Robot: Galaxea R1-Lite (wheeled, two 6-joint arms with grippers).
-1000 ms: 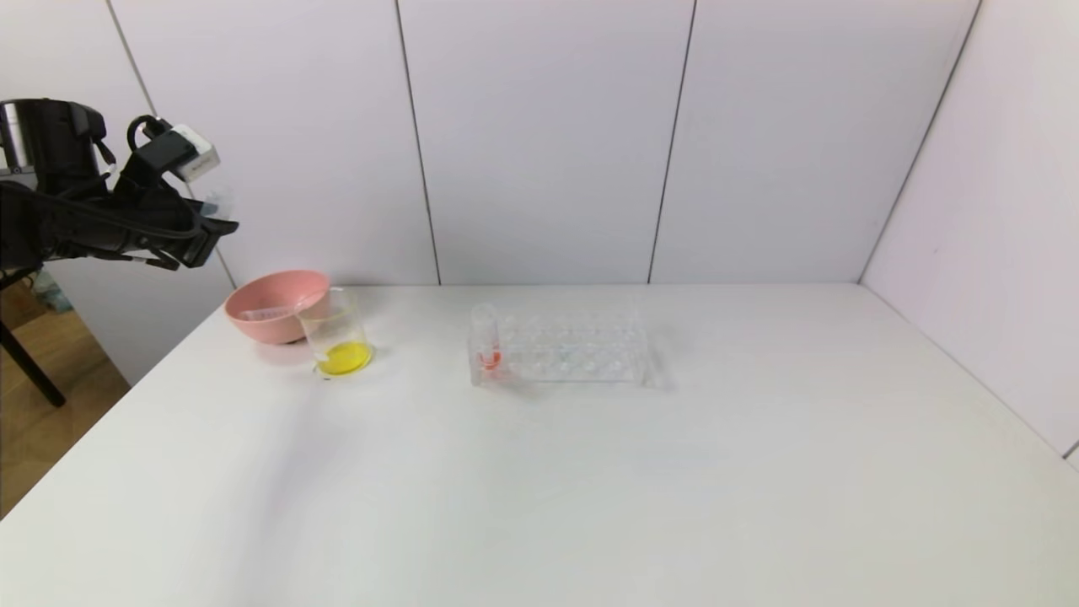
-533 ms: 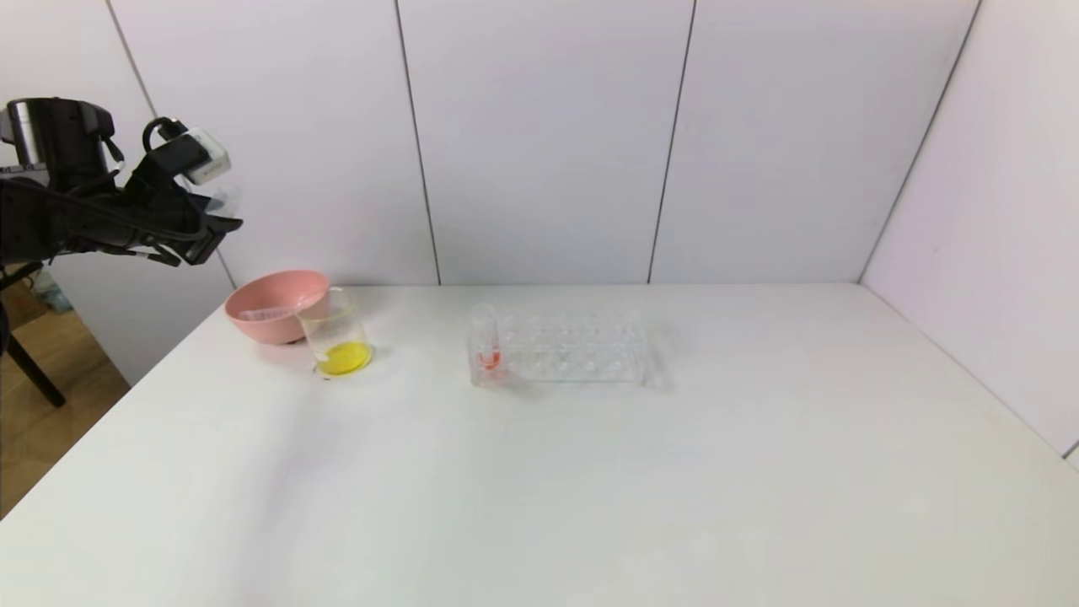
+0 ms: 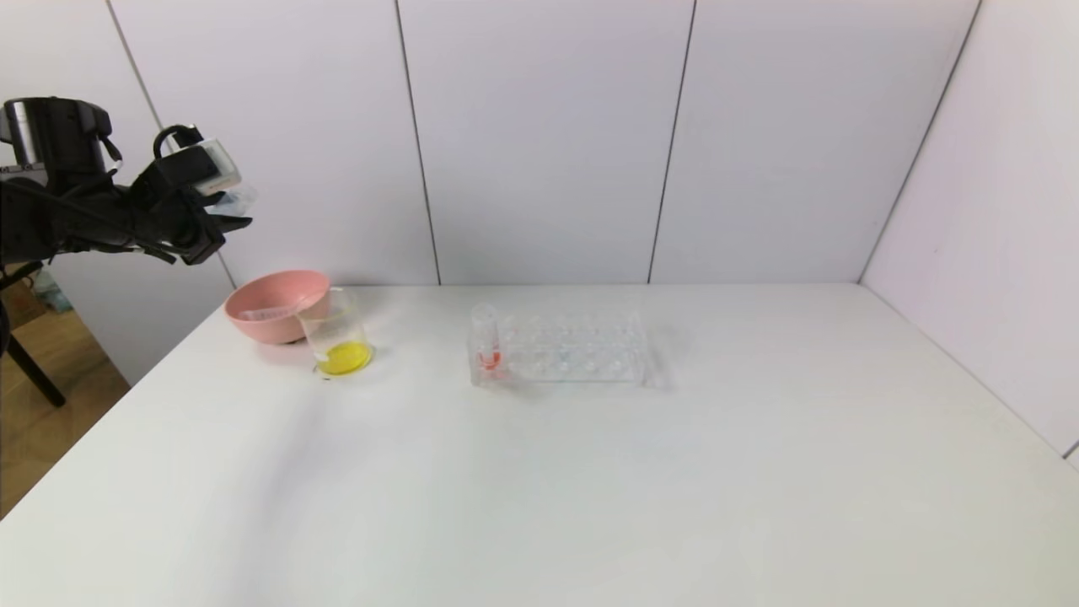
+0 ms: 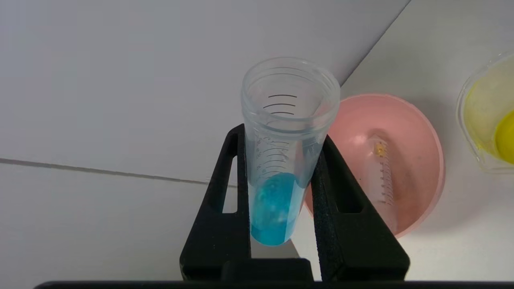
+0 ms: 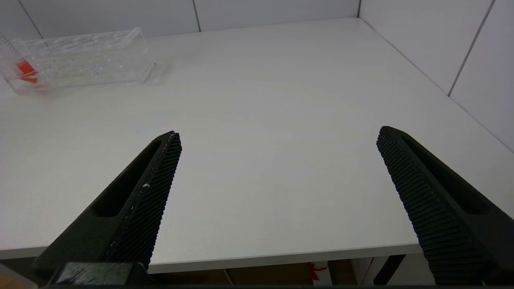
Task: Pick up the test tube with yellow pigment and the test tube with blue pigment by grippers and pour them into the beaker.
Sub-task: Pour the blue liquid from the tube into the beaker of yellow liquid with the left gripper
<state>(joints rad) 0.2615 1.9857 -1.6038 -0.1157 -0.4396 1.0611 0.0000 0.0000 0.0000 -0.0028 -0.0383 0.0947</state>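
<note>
High above the table's far left corner, my left hand [image 3: 221, 221] hangs in the air over the pink bowl [image 3: 275, 303], its arm reaching in from the left. Its two black fingers [image 4: 341, 208] are clamped on the test tube with blue pigment [image 4: 281, 160] — a clear, graduated tube, open mouth away from the wrist, bright blue liquid pooled at its rounded bottom between the pads. My right hand [image 5: 277, 160] stays low at the table's near edge, fingers spread wide apart and holding nothing.

Below, the beaker [image 3: 335, 334] stands just beside the pink bowl with yellow liquid in its bottom. An emptied tube [image 4: 382, 180] lies inside the bowl. Farther right sits the clear rack [image 3: 560, 347], one tube with orange-red liquid [image 3: 486, 344] upright at its left end. The table [image 3: 590, 489] is plain white — pale panelled walls close it in behind and on the right.
</note>
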